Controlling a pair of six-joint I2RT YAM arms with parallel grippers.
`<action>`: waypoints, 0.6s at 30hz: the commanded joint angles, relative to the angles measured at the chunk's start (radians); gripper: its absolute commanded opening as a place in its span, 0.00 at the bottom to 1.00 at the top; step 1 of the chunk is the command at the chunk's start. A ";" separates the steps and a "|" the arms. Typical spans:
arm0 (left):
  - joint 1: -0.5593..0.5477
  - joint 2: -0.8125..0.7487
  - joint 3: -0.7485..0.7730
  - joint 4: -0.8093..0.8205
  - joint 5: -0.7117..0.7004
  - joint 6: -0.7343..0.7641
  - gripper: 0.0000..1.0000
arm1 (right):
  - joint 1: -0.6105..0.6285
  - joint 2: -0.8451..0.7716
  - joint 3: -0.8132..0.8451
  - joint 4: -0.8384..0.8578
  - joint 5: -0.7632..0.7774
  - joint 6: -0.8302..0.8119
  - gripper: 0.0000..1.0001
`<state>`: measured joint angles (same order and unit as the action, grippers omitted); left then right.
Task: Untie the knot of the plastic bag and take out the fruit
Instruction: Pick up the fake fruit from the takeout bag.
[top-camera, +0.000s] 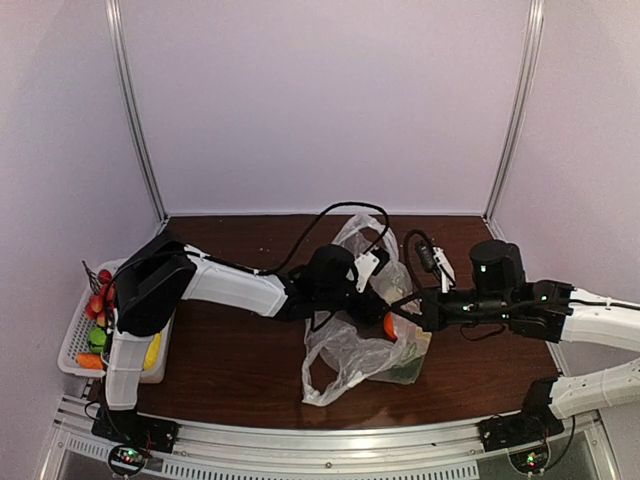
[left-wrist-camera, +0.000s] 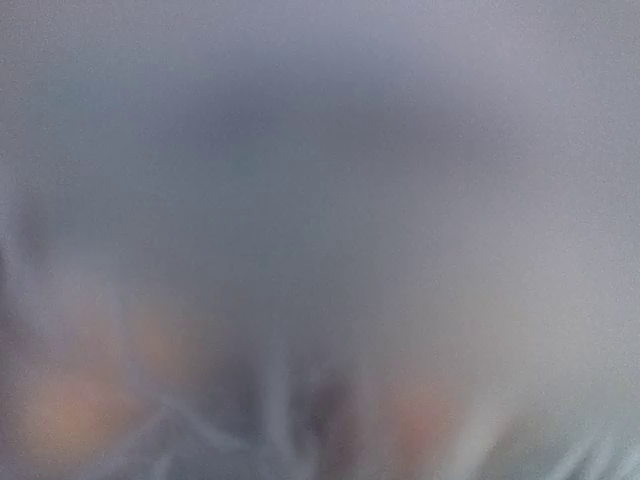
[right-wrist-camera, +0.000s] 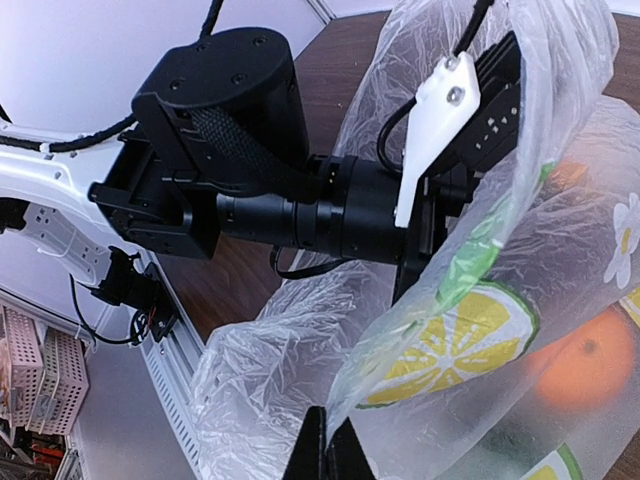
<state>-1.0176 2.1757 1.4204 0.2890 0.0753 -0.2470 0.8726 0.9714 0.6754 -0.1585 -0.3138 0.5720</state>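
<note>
Item: plastic bag (top-camera: 345, 365) — thin, clear, crinkled film printed w/ lemon slices and white daisies, lying mid-table (top-camera: 240, 370).
The right gripper (right-wrist-camera: 326, 450) is clenched on the bag's rim film.
The left gripper (right-wrist-camera: 480, 120) is inside the bag mouth w/ fingers hidden, so its state cannot be told.
Fruit (top-camera: 390, 325) — a round orange (right-wrist-camera: 580, 360) sits inside the bag; more pcs lie in the white slotted basket (top-camera: 75, 345), well left of the bag.

the dark brown wooden desk (top-camera: 240, 350) carried a crumpled clear plastic bag (top-camera: 340, 370) right of its middle and a white slotted basket (top-camera: 72, 345) at its left edge, well apart from the bag.
</note>
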 joint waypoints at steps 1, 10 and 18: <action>0.011 0.032 0.049 0.090 -0.031 0.058 0.90 | -0.001 0.009 -0.042 0.027 -0.050 -0.007 0.00; 0.024 0.173 0.261 -0.074 -0.103 0.097 0.94 | -0.001 0.051 -0.061 0.076 -0.076 0.002 0.00; 0.033 0.235 0.298 -0.167 -0.165 0.049 0.79 | -0.002 0.029 -0.066 0.055 -0.012 0.010 0.00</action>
<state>-1.0027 2.3833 1.6970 0.1764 -0.0246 -0.1757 0.8722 1.0203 0.6270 -0.1020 -0.3557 0.5762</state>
